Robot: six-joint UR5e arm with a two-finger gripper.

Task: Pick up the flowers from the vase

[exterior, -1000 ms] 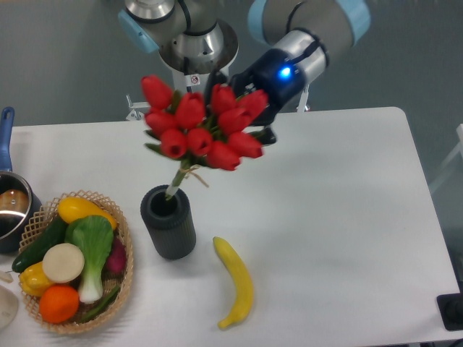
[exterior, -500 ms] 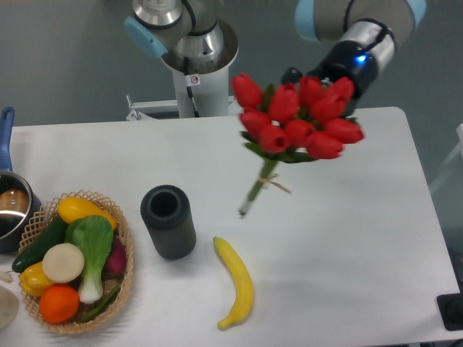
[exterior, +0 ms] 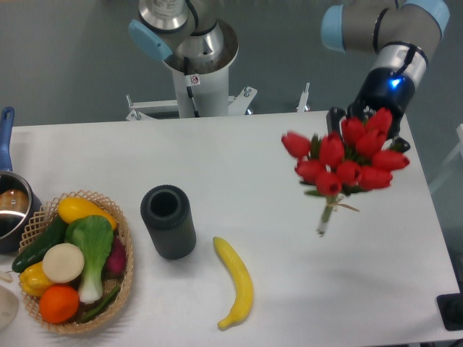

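Note:
The flowers [exterior: 346,160], a bunch of red tulip buds with green leaves and short tied pale-green stems, hang in the air over the right side of the table, stems pointing down. My gripper [exterior: 364,124] is behind the buds, shut on the flowers; its fingers are mostly hidden by the blooms. The vase [exterior: 168,221], a dark grey-black cylinder with a round open mouth, stands upright and empty at the left-centre of the table, well to the left of the bunch.
A yellow banana [exterior: 236,283] lies right of the vase. A wicker basket [exterior: 124,269] of vegetables and fruit sits at the front left. A steel pot [exterior: 12,206] with a blue handle is at the left edge. The table's right edge is near the flowers.
The flowers were lifted out of the vase and carried to the right, from above the vase to over the table's right side. The vase stayed in place.

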